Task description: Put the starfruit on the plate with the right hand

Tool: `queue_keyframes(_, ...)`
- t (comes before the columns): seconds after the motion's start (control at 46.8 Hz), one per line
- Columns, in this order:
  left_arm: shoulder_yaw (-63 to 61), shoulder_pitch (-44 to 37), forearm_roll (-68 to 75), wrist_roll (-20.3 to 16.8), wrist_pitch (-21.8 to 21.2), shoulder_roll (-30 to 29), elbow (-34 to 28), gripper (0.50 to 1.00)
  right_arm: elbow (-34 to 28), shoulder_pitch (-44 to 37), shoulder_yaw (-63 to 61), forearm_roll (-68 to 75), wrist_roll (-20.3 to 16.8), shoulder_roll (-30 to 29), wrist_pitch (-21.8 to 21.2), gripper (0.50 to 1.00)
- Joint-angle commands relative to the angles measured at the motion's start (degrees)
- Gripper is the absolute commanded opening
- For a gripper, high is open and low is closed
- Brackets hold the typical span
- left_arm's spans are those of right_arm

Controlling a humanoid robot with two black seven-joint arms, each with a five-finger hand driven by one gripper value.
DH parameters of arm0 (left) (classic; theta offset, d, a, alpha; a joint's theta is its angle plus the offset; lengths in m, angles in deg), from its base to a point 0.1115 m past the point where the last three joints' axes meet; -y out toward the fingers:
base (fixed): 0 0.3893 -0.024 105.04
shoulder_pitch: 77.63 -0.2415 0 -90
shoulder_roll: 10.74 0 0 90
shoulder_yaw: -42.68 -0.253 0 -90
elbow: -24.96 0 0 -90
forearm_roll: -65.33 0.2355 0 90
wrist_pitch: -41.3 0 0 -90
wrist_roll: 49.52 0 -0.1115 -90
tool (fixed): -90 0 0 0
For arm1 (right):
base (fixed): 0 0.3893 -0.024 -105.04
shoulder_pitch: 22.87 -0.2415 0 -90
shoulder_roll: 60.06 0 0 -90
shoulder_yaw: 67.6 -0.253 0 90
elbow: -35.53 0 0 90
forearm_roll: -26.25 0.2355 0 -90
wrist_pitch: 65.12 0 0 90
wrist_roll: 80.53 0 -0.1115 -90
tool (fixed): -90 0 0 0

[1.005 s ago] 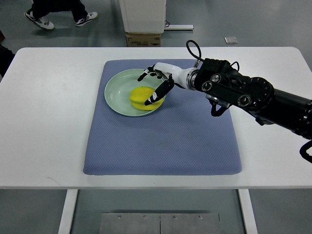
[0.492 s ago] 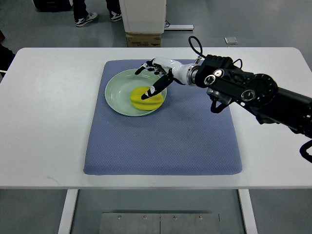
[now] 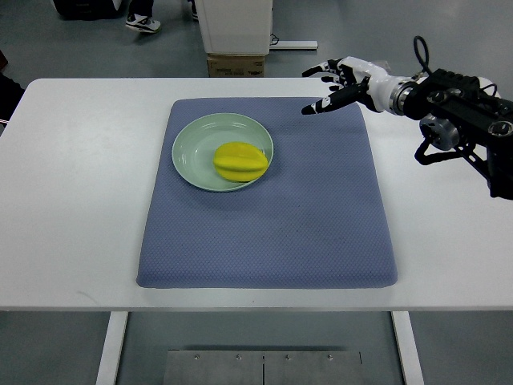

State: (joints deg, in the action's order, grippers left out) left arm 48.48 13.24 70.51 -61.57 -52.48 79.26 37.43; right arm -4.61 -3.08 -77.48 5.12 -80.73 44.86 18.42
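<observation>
A yellow starfruit (image 3: 240, 161) lies inside the pale green plate (image 3: 191, 152), toward its right side. The plate rests on the upper left part of a blue-grey mat (image 3: 272, 233). My right hand (image 3: 333, 86) hovers above the mat's upper right corner, well to the right of the plate, with its fingers spread and nothing held. Its black arm (image 3: 465, 120) comes in from the right edge. The left arm does not show.
The mat lies on a white table (image 3: 72, 200). Beyond the table's far edge stand a white cabinet base (image 3: 235, 24) and a cardboard box (image 3: 236, 64). A person's shoe (image 3: 144, 22) shows on the floor at top left.
My right hand has let go of the starfruit and pulled back up and to the right, away from the plate. The starfruit stays in the plate. The person's feet moved.
</observation>
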Motion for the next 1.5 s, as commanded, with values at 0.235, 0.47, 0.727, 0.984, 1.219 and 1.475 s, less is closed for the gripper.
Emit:
queue_keyframes(0.235, 0.0, 0.01, 0.0, 0.01, 0.0, 0.0, 0.01, 1.0, 1.47, 6.32, -10.76, 3.28, 0.11, 0.73, 5.22, 1.0)
queue_keyframes(0.47, 0.0, 0.01, 0.0, 0.01, 0.0, 0.0, 0.01, 1.0, 3.4, 9.13, -17.27, 6.89, 0.99, 0.46, 9.08, 1.0)
queue_keyframes(0.727, 0.08, 0.01, 0.0, 0.01, -0.08, 0.0, 0.01, 1.0, 3.58, 12.38, -21.14, 9.79, 6.44, 0.2, 13.57, 1.0)
queue_keyframes(0.984, 0.08, 0.01, 0.0, 0.01, 0.0, 0.0, 0.01, 1.0, 3.4, 16.95, -23.87, 10.06, 7.23, 0.03, 14.63, 1.0)
queue_keyframes(1.219, 0.08, 0.01, 0.0, 0.01, -0.08, 0.0, 0.01, 1.0, 3.23, 20.47, -23.96, 10.06, 6.88, -0.94, 14.54, 1.0)
queue_keyframes(1.475, 0.0, 0.01, 0.0, 0.01, 0.0, 0.0, 0.01, 1.0, 2.88, 22.05, -24.31, 10.06, 6.97, -1.65, 14.54, 1.0)
